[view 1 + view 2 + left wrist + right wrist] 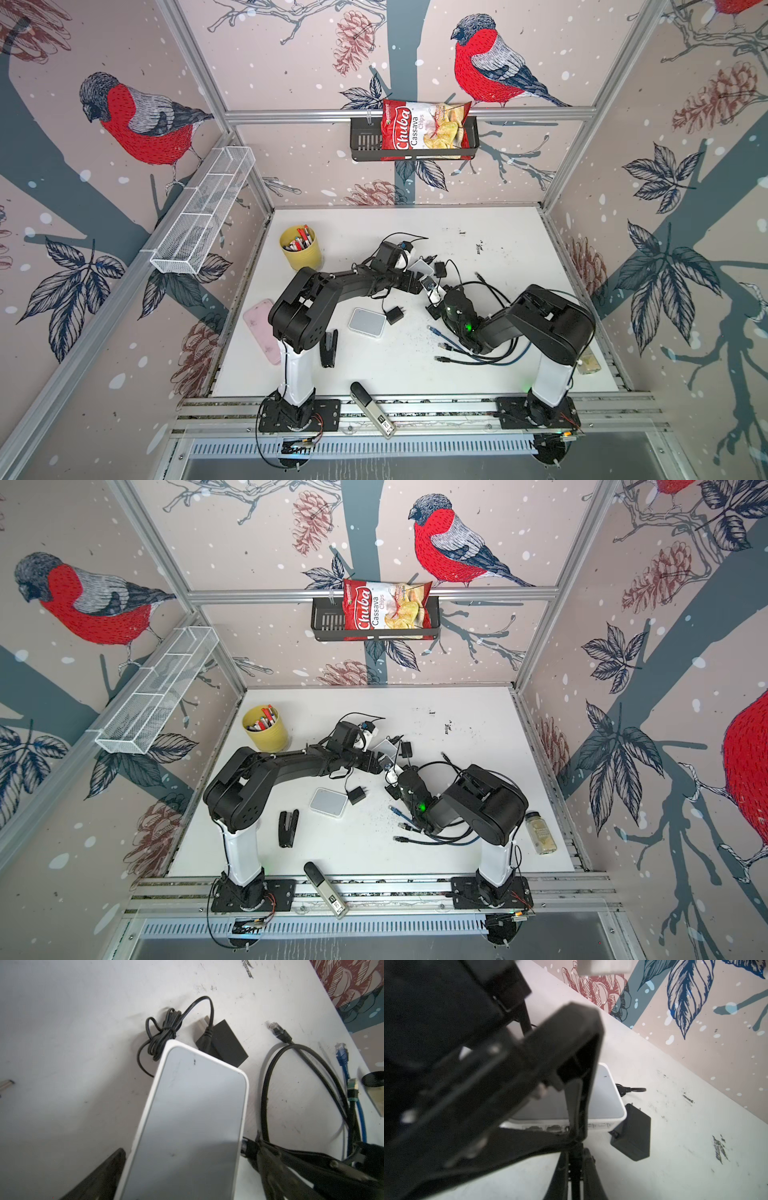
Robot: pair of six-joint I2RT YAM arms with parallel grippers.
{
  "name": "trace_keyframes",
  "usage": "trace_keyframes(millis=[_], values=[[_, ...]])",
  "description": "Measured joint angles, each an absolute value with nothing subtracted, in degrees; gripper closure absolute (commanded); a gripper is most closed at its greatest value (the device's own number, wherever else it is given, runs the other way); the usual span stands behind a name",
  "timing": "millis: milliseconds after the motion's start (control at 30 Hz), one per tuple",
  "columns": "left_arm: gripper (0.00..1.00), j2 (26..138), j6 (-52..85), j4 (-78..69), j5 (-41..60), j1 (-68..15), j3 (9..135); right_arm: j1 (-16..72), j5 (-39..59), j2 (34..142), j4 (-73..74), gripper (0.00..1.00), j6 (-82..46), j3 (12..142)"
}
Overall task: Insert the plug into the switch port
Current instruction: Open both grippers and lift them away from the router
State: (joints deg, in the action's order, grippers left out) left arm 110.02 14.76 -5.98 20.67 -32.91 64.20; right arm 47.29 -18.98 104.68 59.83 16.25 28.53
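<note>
Shows the left arm (345, 282) reaching from its base across toward the middle of the bench (498, 241), forearm extended, with the left claw (191, 1147) released, fingers (104, 1178) spread wide to either side of the white switch (197, 1105). Shows the right arm (552, 328) folded back on itself, elbow raised, forearm angled in to the same spot, with the right claw (576, 1155) clenched on the plug (246, 1145). Note the plug tip touching the port side of the switch, right beside one left-claw finger; depth of seating hidden. Note a black adapter (226, 1047) and bundled cord (164, 1030) just ahead of the left claw, at the far end of the switch. Note network cables (280, 1032) looped behind and beside the right claw. Leaves bare bench beyond the switch and adapter, open up to the far edge and the wall (695, 1022).
</note>
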Motion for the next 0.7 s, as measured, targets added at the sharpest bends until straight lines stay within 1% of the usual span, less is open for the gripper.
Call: trace_keyframes(millis=[367,700], values=[[0.03,103.57,16.91,-7.03,17.67,-31.11,62.26,43.90,-20.95,102.52,51.88,1.00,13.02,33.12],[0.03,99.37,19.51,-8.95,14.94,-30.68,57.67,40.21,-20.40,103.24,39.72,1.00,10.61,42.81]])
